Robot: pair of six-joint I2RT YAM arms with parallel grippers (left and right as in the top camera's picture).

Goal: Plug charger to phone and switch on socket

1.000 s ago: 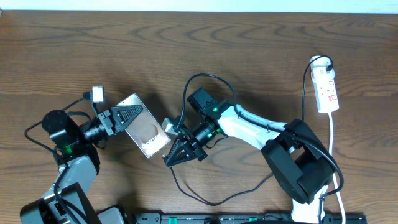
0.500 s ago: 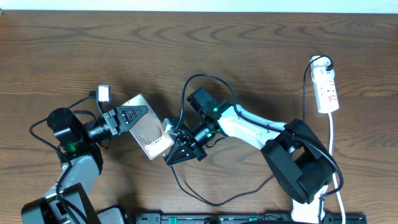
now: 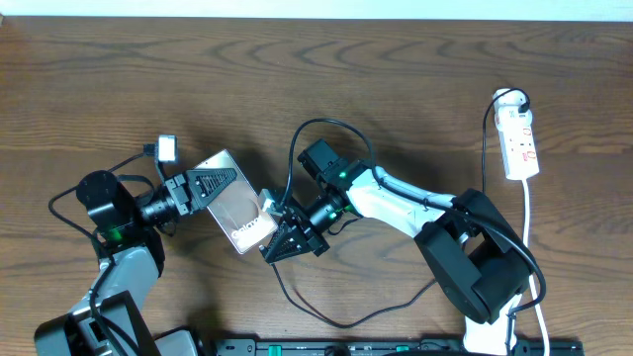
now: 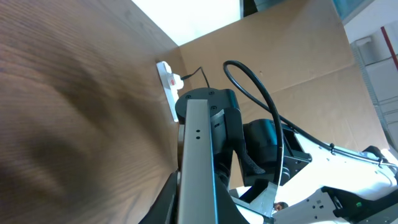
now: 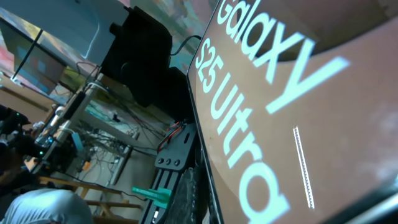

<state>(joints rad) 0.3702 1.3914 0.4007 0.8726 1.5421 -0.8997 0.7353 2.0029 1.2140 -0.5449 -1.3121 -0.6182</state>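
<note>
The phone [image 3: 242,213], glossy grey side up with white lettering, is held off the table at the left by my left gripper [image 3: 226,184], which is shut on its upper end. In the left wrist view the phone [image 4: 198,162] shows edge-on between the jaws. My right gripper [image 3: 269,253] is shut, its tips against the phone's lower right end. The thin black charger [image 3: 341,322] cable runs out from those tips; its plug tip is hidden. The right wrist view is filled by the phone's [image 5: 298,124] lettered face beside a dark finger [image 5: 198,202]. The white socket [image 3: 520,143] lies far right.
The charger cable loops along the table's front, passes behind the right arm's base [image 3: 475,262] and rises to a black plug [image 3: 515,99] at the socket's far end. A white cord [image 3: 529,227] runs from the socket toward the front edge. The socket [image 4: 165,74] also shows in the left wrist view.
My left gripper has carried the phone a little to the right, closer to the right gripper's tips. The right arm has stayed in place.
</note>
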